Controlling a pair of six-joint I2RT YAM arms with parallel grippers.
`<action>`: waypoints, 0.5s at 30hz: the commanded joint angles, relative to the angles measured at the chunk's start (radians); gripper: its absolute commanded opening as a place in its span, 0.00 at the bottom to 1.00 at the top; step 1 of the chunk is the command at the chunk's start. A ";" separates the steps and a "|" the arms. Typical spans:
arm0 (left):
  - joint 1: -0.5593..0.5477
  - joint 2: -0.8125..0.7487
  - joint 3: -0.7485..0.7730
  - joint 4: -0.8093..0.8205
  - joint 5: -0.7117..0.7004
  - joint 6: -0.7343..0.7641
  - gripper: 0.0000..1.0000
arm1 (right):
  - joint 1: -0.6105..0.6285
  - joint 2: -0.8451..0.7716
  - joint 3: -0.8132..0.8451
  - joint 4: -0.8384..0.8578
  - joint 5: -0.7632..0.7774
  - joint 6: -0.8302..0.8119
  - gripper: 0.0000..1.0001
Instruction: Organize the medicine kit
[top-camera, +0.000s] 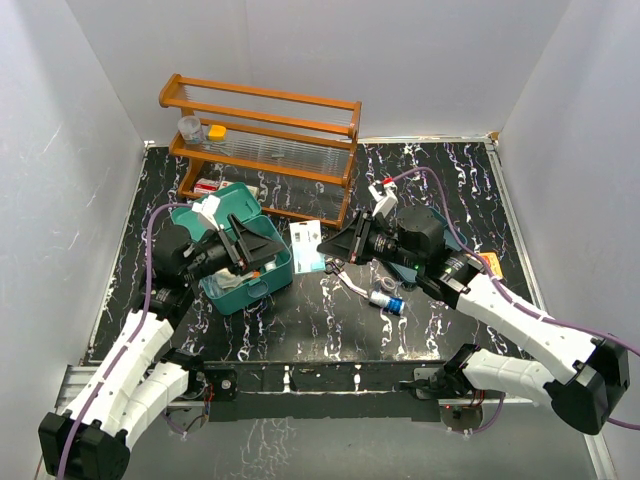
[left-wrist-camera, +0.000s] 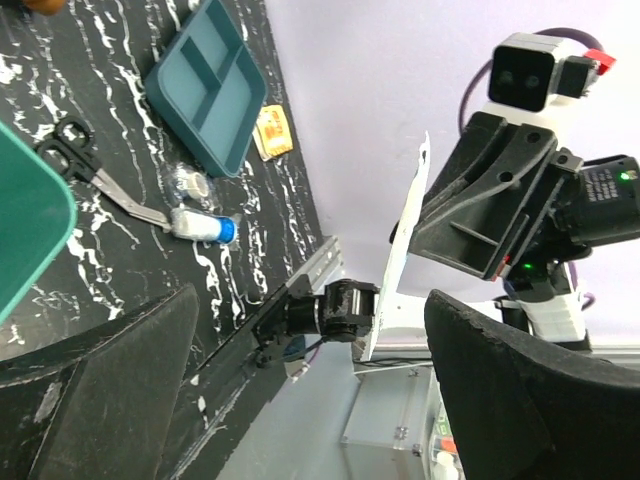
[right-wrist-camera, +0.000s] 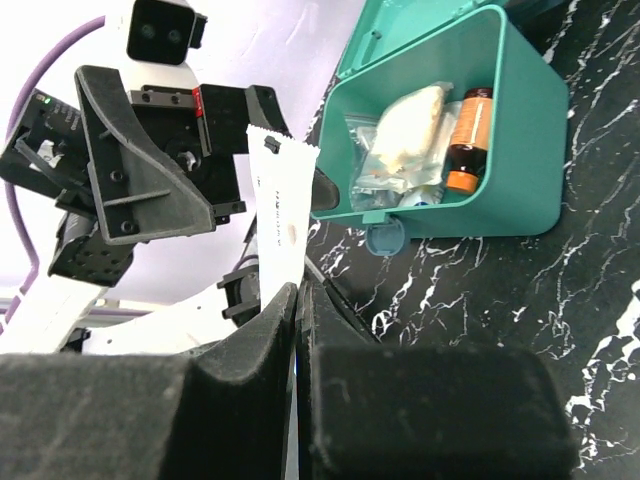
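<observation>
**A:** Where is the medicine kit?

**B:** On the desk, right under the left pincer and just past the tip of the right pincer. Its lid is thrown back, I'd say so things can go in from above. A clear pouch and an amber bottle already lie inside.

**A:** And what are the pincers doing?

**B:** The right one is clamped flat on one long edge of a thin white sachet. Gripped that way, the sachet lies roughly flat with its free side out in the air between the two pincers. The left one is spread wide, holds nothing and faces the sachet.

**A:** So it's a handover?

**B:** That's my reading. The left sits over the open box and is better placed to drop the sachet in. From above I can't tell whether its jaws already bracket the sachet's edge or stop just short.

**A:** Anything else close by?

**B:** Scissors and a small blue-capped tube lie loose on the desk, just on the base side of the right pincer. They probably go in next. A dark teal tray lies behind that pincer, by its arm. The wooden rack stands beyond both pincers, against the far wall
</observation>
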 joint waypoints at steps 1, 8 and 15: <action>0.003 -0.007 -0.003 0.108 0.069 -0.060 0.93 | 0.006 0.006 0.050 0.109 -0.064 0.025 0.00; 0.003 0.009 -0.010 0.157 0.105 -0.041 0.80 | 0.006 0.032 0.048 0.112 -0.072 0.018 0.00; 0.003 0.048 -0.031 0.189 0.136 -0.038 0.69 | 0.006 0.065 0.047 0.134 -0.085 0.019 0.00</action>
